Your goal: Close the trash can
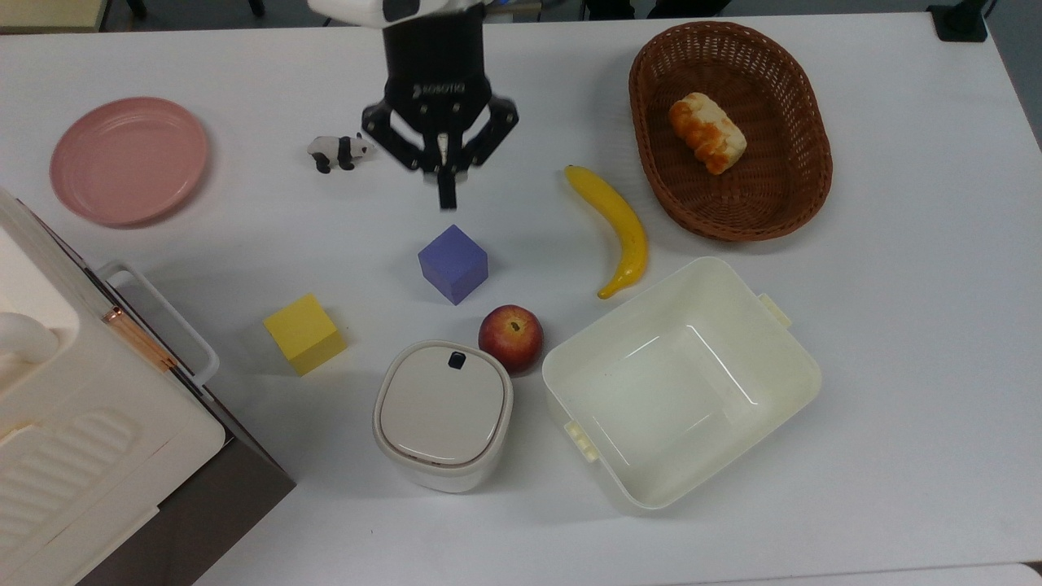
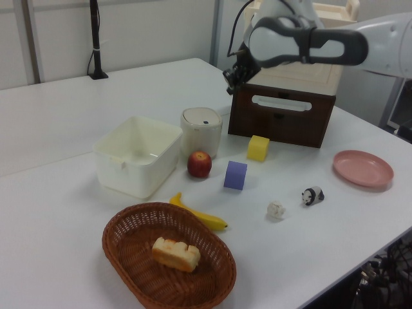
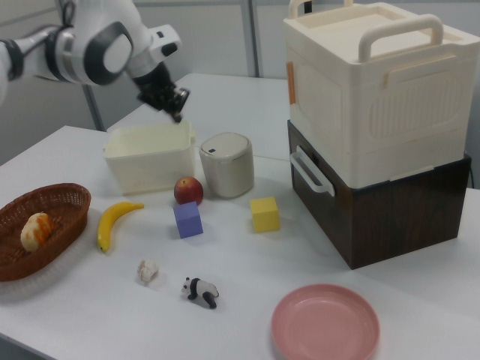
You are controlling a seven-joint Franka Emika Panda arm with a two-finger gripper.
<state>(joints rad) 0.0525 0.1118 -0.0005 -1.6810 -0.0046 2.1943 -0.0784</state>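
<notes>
Going left to right across the top view: a big cream-white ribbed plastic box with handles (image 1: 73, 431) sits on a dark brown wooden cabinet (image 1: 203, 505) at the near left corner of the white table (image 1: 895, 325). Close to it lies a round pink plate (image 1: 129, 159). A yellow cube (image 1: 304, 334) stands just right of the cabinet, and a small black-and-white panda figure (image 1: 340, 150) lies far back, close to the left of the black two-finger gripper (image 1: 446, 199).

The gripper hangs in the air above the table, well apart from every object, its fingers (image 1: 446, 187) drawn together into one narrow tip with nothing between them. In the left view the gripper (image 2: 229, 74) is raised high over the table, and in the right view the gripper (image 3: 177, 114) is up in front of the tub's far rim.

Below it in the top view a purple-blue cube (image 1: 453, 263) stands alone. Nearer still is the small cream-white rounded-square plastic trash can (image 1: 443, 415); its beige lid (image 1: 441, 404) lies flat and closed, the dark button (image 1: 457, 360) at the lid's far edge. A red apple (image 1: 510, 338) sits just beside the can's far right corner.

Further right, a yellow banana (image 1: 616, 225) lies beyond a large cream rectangular tub (image 1: 794, 358), empty, with side tabs. At the far right an oval brown wicker basket (image 1: 806, 146) holds a bread roll (image 1: 707, 132).
</notes>
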